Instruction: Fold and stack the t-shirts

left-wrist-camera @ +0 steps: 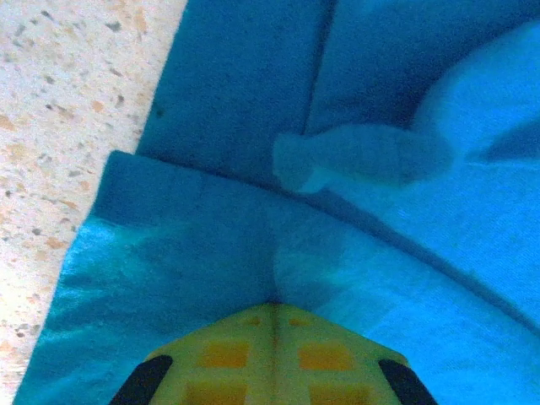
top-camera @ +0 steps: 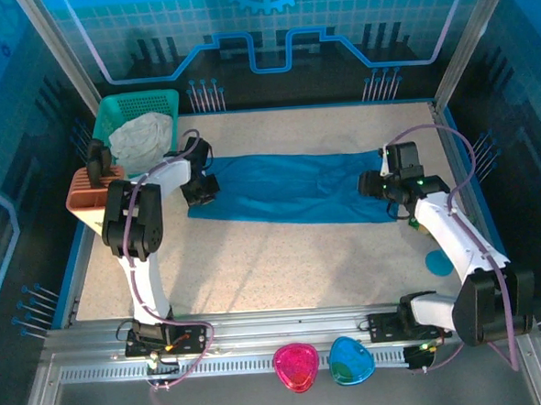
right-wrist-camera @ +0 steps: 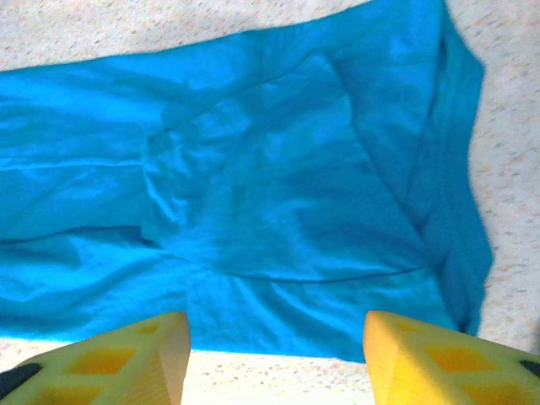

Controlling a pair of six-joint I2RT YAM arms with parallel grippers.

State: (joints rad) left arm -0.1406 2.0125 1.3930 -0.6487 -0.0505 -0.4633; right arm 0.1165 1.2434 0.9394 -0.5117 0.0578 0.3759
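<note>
One teal t-shirt (top-camera: 293,187) lies folded lengthwise into a long band across the middle of the worktop (top-camera: 274,262), likely so that its two short ends can be brought together. The left end effector (left-wrist-camera: 274,308) is clenched on the band's left end, with cloth puckering into its tips. The right end effector (right-wrist-camera: 277,337) hangs released just over the right end, jaws apart for a matching hold. Behind, one green basket (top-camera: 109,116) holds what looks like a single pale garment (top-camera: 145,135).
</note>
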